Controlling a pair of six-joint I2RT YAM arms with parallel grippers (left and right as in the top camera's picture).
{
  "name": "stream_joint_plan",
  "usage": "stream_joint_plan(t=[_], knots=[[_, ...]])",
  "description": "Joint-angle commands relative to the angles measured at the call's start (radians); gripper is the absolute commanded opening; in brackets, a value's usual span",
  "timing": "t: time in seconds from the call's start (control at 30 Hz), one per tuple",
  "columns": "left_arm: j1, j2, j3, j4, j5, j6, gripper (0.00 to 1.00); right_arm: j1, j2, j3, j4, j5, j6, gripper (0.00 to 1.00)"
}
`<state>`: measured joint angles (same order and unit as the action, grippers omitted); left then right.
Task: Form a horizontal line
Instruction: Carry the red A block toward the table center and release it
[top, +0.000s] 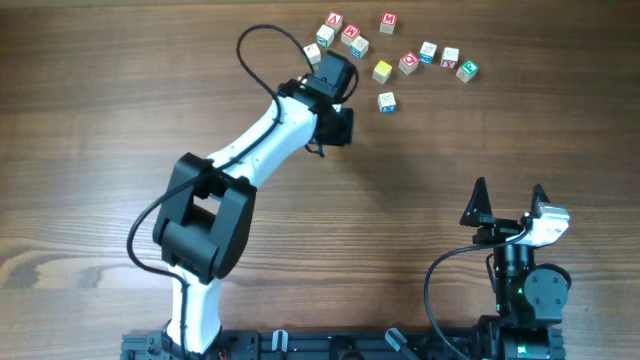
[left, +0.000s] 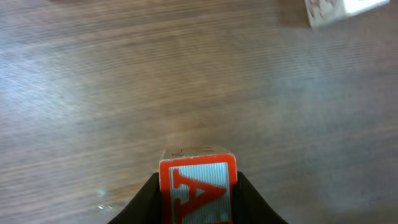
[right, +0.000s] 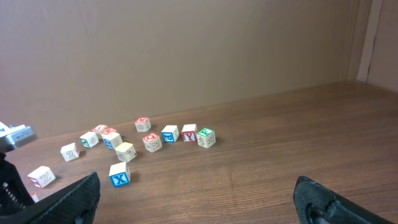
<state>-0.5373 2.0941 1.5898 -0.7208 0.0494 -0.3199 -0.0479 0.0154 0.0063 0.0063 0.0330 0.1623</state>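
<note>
My left gripper (left: 198, 214) is shut on a cube with a red border and a red letter A (left: 199, 190), held close to the table. In the overhead view this gripper (top: 338, 118) is left of the white cube with blue print (top: 387, 101) and below-left of the plain yellow cube (top: 382, 71). The held cube is hidden from above. The right wrist view shows the blue-print cube (right: 119, 175) with an X and the yellow cube (right: 125, 151) behind it. My right gripper (top: 510, 198) is open and empty at the front right, far from the cubes.
Several other letter cubes lie scattered at the back: a cluster (top: 340, 35) behind my left gripper and a loose row (top: 440, 60) to the right. A white cube (left: 342, 9) shows at the top right of the left wrist view.
</note>
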Motion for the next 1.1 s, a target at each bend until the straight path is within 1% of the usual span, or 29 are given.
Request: stream_joint_plan(t=[0.0,0.03,0.1,0.13,0.23,0.37,0.53,0.67,0.7,0.77,0.8,0.83,0.87,0.9,1.07], knots=[[-0.034,-0.026,-0.006,-0.021,-0.007,-0.002,0.2,-0.005,-0.004,-0.001,0.003,-0.013,-0.004,1.0],[-0.043,-0.026,-0.006,-0.031,-0.008,-0.006,0.2,-0.005,-0.004,-0.001,0.003,-0.013,-0.004,1.0],[-0.056,-0.025,-0.006,-0.053,-0.035,-0.056,0.2,-0.005,-0.004,-0.001,0.003,-0.012,-0.004,1.0],[-0.061,-0.024,-0.006,-0.066,-0.077,-0.097,0.2,-0.005,-0.004,-0.001,0.003,-0.012,-0.004,1.0],[-0.056,-0.019,-0.006,-0.05,-0.132,-0.165,0.23,-0.005,-0.004,-0.001,0.003,-0.013,-0.005,1.0],[-0.034,0.013,-0.006,-0.001,-0.133,-0.167,0.23,-0.005,-0.004,-0.001,0.003,-0.012,-0.004,1.0],[-0.035,0.114,-0.007,-0.007,-0.133,-0.166,0.23,-0.005,-0.004,-0.001,0.003,-0.012,-0.004,1.0],[-0.034,0.119,-0.008,-0.024,-0.133,-0.16,0.28,-0.005,-0.004,-0.001,0.003,-0.012,-0.004,1.0],[-0.034,0.119,-0.008,-0.024,-0.133,-0.16,0.32,-0.005,-0.004,-0.001,0.003,-0.012,-0.004,1.0],[-0.034,0.119,-0.008,-0.024,-0.133,-0.16,0.5,-0.005,-0.004,-0.001,0.003,-0.013,-0.004,1.0],[-0.034,0.119,-0.008,-0.024,-0.133,-0.16,0.6,-0.005,-0.004,-0.001,0.003,-0.013,-0.005,1.0],[-0.034,0.118,-0.007,-0.025,-0.132,-0.16,0.76,-0.005,-0.004,-0.001,0.003,-0.013,-0.004,1.0],[-0.034,0.116,-0.007,-0.03,-0.129,-0.16,0.96,-0.005,-0.004,-0.001,0.003,-0.012,-0.005,1.0],[-0.034,0.113,-0.007,-0.036,-0.129,-0.16,1.0,-0.005,-0.004,-0.001,0.003,-0.013,-0.004,1.0],[-0.034,0.057,-0.007,-0.069,-0.129,-0.16,1.0,-0.005,-0.004,-0.001,0.003,-0.013,-0.004,1.0]])
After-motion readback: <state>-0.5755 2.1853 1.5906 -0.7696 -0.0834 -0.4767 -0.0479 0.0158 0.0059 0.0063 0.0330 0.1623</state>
